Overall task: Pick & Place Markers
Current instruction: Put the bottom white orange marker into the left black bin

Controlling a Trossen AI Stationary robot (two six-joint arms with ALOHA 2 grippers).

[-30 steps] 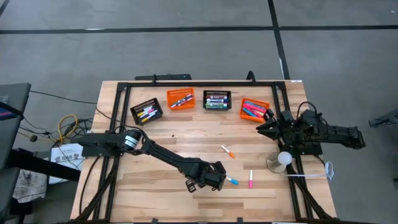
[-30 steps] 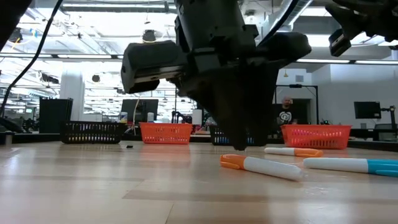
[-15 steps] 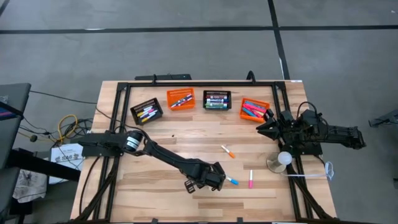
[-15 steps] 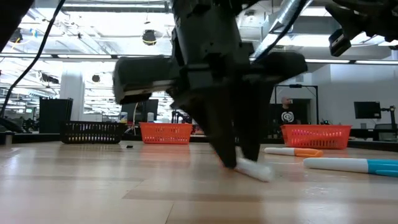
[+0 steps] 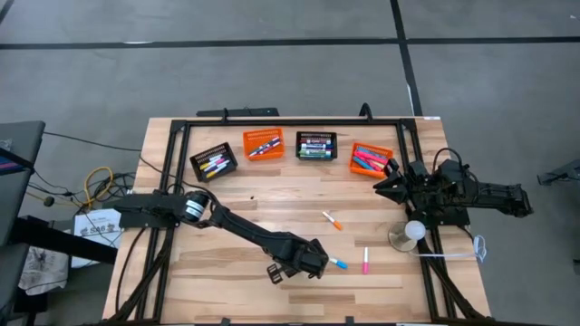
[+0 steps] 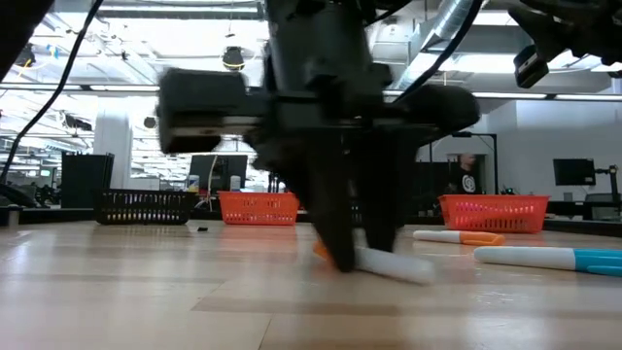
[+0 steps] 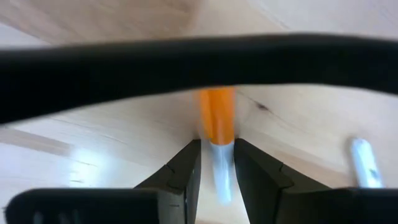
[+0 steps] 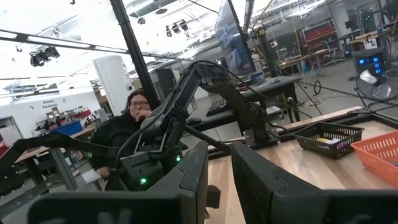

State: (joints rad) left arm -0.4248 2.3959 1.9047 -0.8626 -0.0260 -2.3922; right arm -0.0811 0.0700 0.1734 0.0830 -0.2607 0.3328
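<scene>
An orange-capped white marker point(image 7: 217, 146) lies on the wooden desk point(image 5: 272, 213) near its front edge, and the left gripper point(image 7: 217, 163) stands over it with its jaws part open around the white barrel; the orange cap sticks out past the fingertips point(image 7: 188, 163). In the low view the same marker point(image 6: 389, 262) rests flat on the boards with the left gripper point(image 6: 355, 255) planted on it. Just beside it lie a blue-capped marker point(image 5: 338, 263) and a pink marker point(image 5: 366, 261), and another orange-capped marker point(image 5: 333, 220) lies a little farther back. Along the back of the desk stand four baskets holding more markers: a black basket point(image 5: 214, 163), an orange basket point(image 5: 263, 144), a second black basket point(image 5: 316, 146) and a second orange basket point(image 5: 371, 159). The right gripper point(image 5: 381, 184) waits by the desk's right edge, next to that last basket, its jaws nearly closed on nothing. A person point(image 8: 134, 121) sits in the room beyond the desk.
</scene>
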